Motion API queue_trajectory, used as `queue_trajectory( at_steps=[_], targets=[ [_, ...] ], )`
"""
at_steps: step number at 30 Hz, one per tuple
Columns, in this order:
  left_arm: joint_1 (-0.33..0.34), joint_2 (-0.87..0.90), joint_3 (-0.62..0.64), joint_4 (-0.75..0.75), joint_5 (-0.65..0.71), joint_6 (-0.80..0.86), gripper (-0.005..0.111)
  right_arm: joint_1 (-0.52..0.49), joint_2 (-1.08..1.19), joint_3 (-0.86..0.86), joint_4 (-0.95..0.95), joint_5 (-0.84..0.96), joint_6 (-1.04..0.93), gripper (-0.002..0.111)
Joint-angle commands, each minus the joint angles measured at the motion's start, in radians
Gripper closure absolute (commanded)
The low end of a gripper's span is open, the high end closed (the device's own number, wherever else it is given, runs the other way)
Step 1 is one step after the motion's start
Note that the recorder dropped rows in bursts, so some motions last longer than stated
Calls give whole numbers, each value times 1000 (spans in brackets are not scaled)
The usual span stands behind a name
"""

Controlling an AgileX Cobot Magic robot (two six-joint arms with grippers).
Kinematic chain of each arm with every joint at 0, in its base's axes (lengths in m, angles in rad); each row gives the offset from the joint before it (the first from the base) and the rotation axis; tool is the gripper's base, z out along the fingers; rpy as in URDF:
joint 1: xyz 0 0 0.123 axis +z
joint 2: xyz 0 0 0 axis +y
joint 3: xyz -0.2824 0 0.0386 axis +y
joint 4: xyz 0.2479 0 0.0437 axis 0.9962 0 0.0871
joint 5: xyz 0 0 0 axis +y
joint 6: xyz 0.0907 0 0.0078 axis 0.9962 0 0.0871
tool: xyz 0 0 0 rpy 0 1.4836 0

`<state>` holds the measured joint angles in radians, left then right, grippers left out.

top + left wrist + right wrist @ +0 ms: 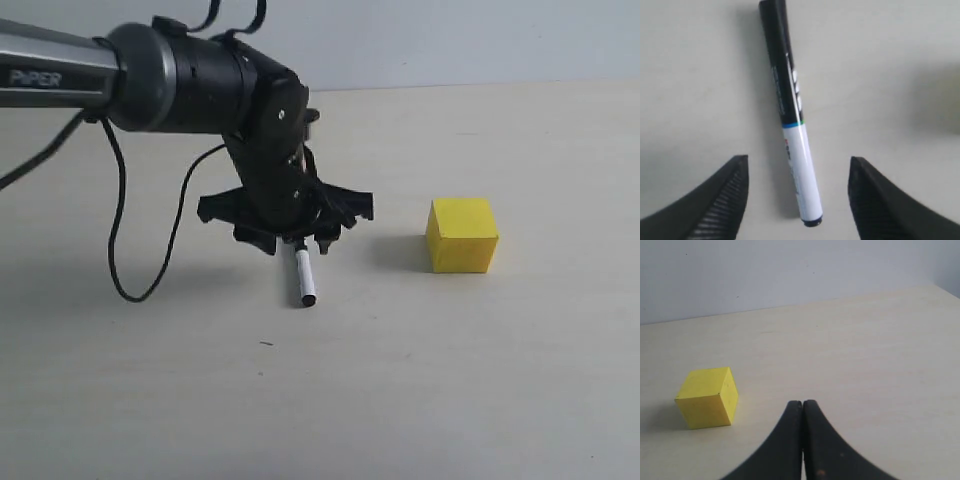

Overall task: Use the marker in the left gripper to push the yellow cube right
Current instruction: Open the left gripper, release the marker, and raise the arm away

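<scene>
The marker (303,276) lies flat on the table, its white barrel and black end pointing toward the front edge. My left gripper (298,243) hovers just over it and is open. In the left wrist view the marker (792,115) runs between the two black fingers (725,200), which stand well apart and touch neither side of it. The yellow cube (462,235) sits on the table to the right of the marker, about a cube's width from the gripper. My right gripper (802,403) is shut on nothing, well away from the yellow cube (707,397); it does not show in the exterior view.
The left arm's black cable (130,270) loops down onto the beige table (420,390) at the left. A pale wall (450,40) closes off the far edge.
</scene>
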<state>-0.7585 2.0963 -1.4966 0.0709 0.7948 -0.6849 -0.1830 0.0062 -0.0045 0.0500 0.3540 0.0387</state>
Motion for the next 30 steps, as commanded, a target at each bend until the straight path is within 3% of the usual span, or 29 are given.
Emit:
queue_trajectory(
  at_steps=[1,3,7,12,17,21,25,30],
  targets=[
    [3,-98,-9,52,-23,83,54,-4,-6,4,0,-2,0,108],
    [3,-142,-7,84,-23,95,67,-4,-6,4,0,-2,0,108],
    [3,-232,63,160,-80,106,106,-4,-6,4,0,-2,0,108],
    [3,-378,271,222,-382,101,107,-4,-6,4,0,-2,0,108],
    [19,-590,590,234,-884,120,107,-4,-6,4,0,-2,0,108],
    [44,-769,816,234,-1183,234,107,-4,-6,4,0,-2,0,108],
    [71,-973,1002,229,-1325,345,107,-4,-6,4,0,-2,0,108],
    [100,-1241,1159,185,-1338,394,107,-4,-6,4,0,-2,0,108]
  ],
)
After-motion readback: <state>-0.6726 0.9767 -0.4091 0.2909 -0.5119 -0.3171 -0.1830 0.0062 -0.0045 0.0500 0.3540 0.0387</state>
